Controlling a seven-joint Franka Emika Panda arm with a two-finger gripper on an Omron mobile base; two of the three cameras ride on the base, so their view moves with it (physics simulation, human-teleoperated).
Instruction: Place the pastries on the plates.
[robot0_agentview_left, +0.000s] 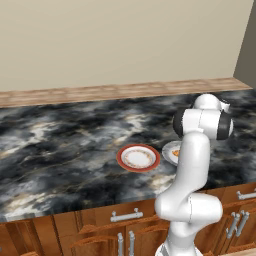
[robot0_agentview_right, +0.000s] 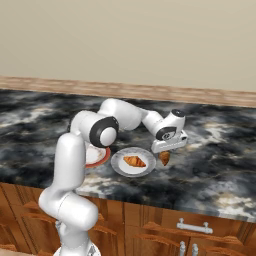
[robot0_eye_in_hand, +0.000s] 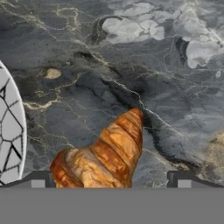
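Observation:
My gripper (robot0_agentview_right: 165, 151) hangs just right of the pale grey plate (robot0_agentview_right: 120, 167), open around the dark brown croissant (robot0_agentview_right: 164, 158), which points tip-down over the counter. In the hand view the dark brown croissant (robot0_eye_in_hand: 107, 151) sits between my gripper (robot0_eye_in_hand: 110, 179) fingertips (robot0_eye_in_hand: 37, 180), with the pale grey plate (robot0_eye_in_hand: 9, 131) at the left edge. The lighter golden pastry (robot0_agentview_right: 134, 161) lies on the grey plate. The red-rimmed plate (robot0_agentview_left: 138, 158) stands bare to its left; my arm hides part of the red-rimmed plate (robot0_agentview_right: 100, 159) in the right base view.
The dark marbled counter (robot0_agentview_left: 60, 145) runs wide to both sides, with a wooden strip (robot0_agentview_left: 100, 92) along the wall behind. Both plates sit near the counter's front edge, above wooden cabinet drawers (robot0_agentview_right: 200, 227).

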